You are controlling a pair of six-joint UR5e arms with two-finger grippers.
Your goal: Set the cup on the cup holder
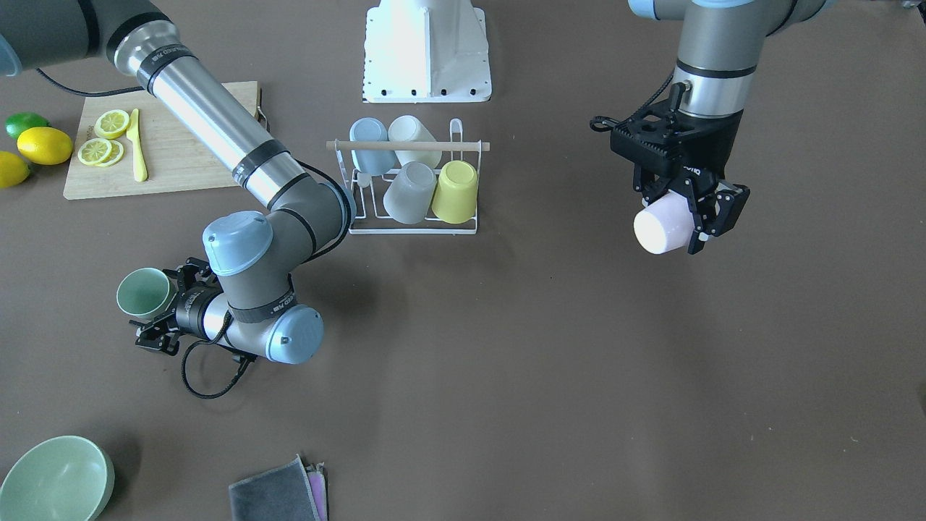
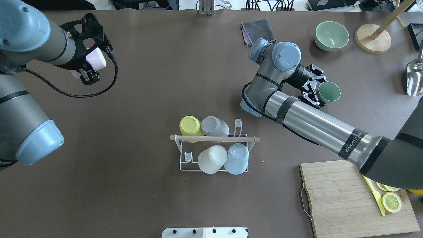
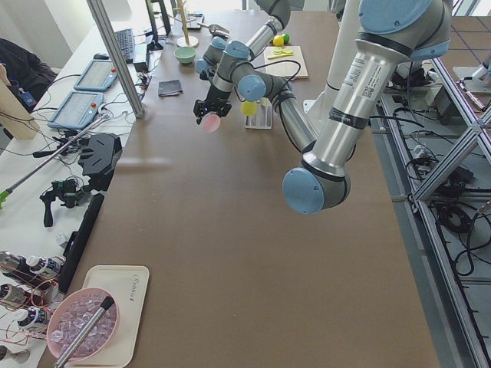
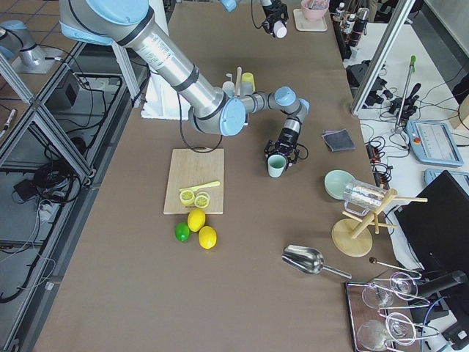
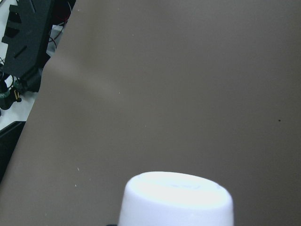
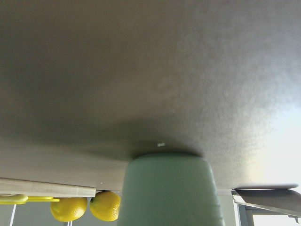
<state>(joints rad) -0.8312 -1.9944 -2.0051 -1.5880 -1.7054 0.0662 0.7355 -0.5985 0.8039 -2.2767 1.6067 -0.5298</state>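
Observation:
The white wire cup holder (image 1: 414,226) with a wooden rod handle stands mid-table, also in the overhead view (image 2: 185,162). Several cups sit upside down on its prongs: blue, white, grey and yellow. My left gripper (image 1: 684,217) is shut on a pale pink cup (image 1: 662,230) and holds it above the table, far to the holder's side; it also shows in the overhead view (image 2: 97,59) and the left wrist view (image 5: 176,200). My right gripper (image 2: 315,86) is closing on a green cup (image 2: 329,92), mouth up, low over the table; I cannot tell whether it touches.
A wooden cutting board (image 1: 181,155) carries lemon slices and a yellow knife; lemons and a lime (image 1: 43,145) lie beside it. A green bowl (image 1: 54,481) and a folded grey cloth (image 1: 278,492) sit at the operators' edge. The robot's white base (image 1: 427,51) stands behind the holder.

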